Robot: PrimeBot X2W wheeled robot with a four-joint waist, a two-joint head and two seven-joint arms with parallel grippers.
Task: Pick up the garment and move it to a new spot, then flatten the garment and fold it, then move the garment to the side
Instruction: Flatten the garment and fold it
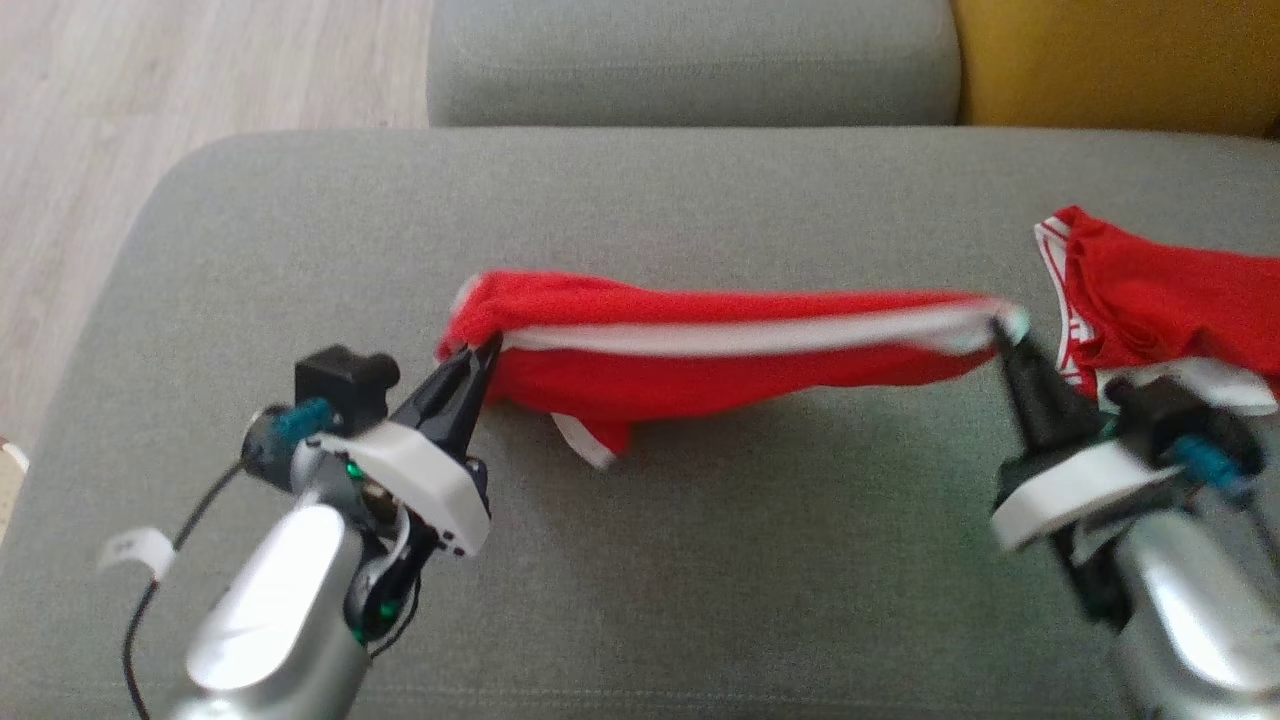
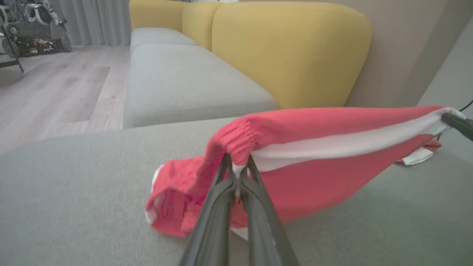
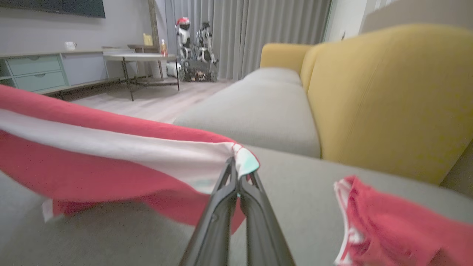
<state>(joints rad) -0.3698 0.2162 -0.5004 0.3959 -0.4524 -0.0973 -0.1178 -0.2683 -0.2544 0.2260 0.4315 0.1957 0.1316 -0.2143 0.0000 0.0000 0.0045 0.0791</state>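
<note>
Garment (image 1: 720,345), red with a white stripe, hangs stretched in a long band above the middle of the grey seat cushion (image 1: 700,560) in the head view. The left gripper (image 1: 487,352) pinches its bunched end over the cushion's left half, jaws pressed together on the cloth. The right gripper (image 1: 999,327) has the white-edged opposite end over the cushion's right half, its jaws likewise closed on the fabric. A loose white-trimmed corner droops below the band toward the cushion. A second red garment (image 1: 1170,295) lies crumpled at the cushion's right edge, and a yellow backrest (image 1: 1110,60) rises beyond the cushion's far right corner.

In the left wrist view, the left gripper (image 2: 237,169) has its two dark fingers squeezed tight on the gathered elastic hem of the garment (image 2: 314,147). The fabric's near end sags and touches the seat cushion (image 2: 74,192), while the rest rises clear of it toward the right gripper (image 2: 457,124), which grips the white end.

In the right wrist view, the right gripper (image 3: 235,167) is clamped on the white tip of the garment (image 3: 92,147), which spans off above the seat cushion (image 3: 303,192). The second red garment (image 3: 399,229) rests on the cushion nearby, apart from the held one.
</note>
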